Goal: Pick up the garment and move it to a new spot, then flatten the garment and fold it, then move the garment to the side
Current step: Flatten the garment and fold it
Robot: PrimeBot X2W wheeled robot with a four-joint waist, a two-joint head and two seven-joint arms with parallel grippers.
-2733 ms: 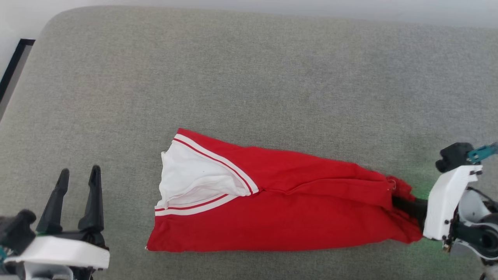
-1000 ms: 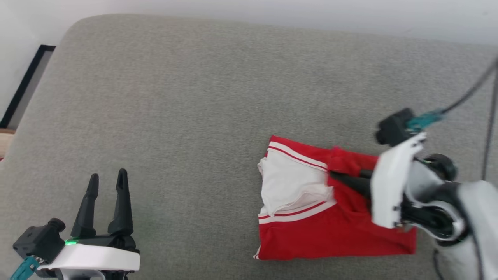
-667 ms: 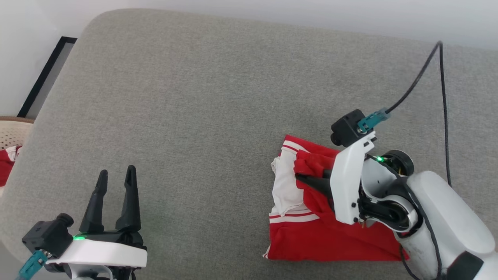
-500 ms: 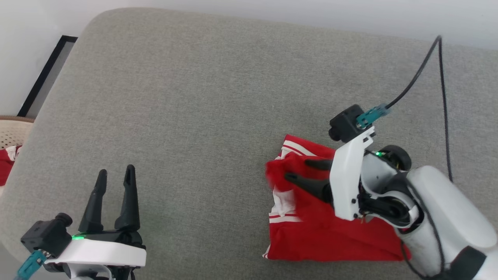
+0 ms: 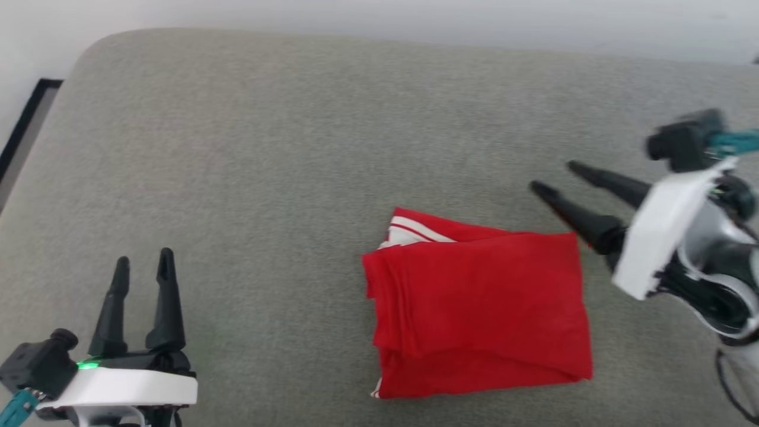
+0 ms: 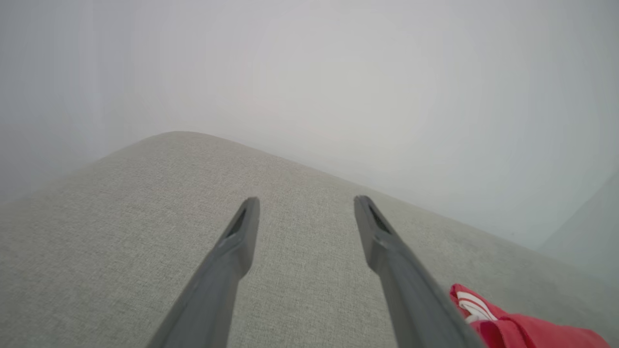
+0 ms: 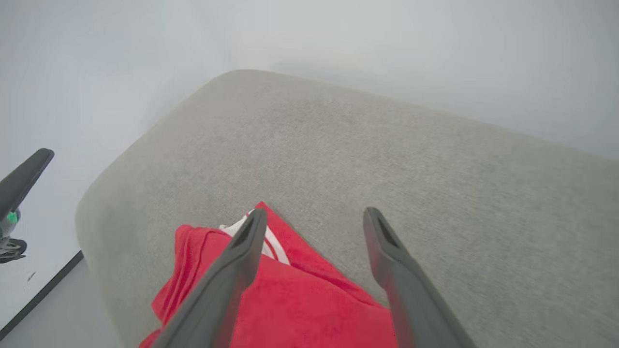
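Red garment (image 5: 480, 320) is lying folded right of centre on the grey cushion (image 5: 296, 148); left jaws and right jaws are hanging wide, empty. Only moving it aside seems to be remaining.

Soft, even, bright light, faint shadows; the right gripper (image 5: 552, 176) is motion-blurred, wrist-view backgrounds hazy.

Shirt (image 5: 480, 320) now folded over into a red rectangle, white sleeve (image 5: 406, 236) mostly covered, right gripper (image 5: 552, 176) let go, fingers spread, drawn back beside its right edge
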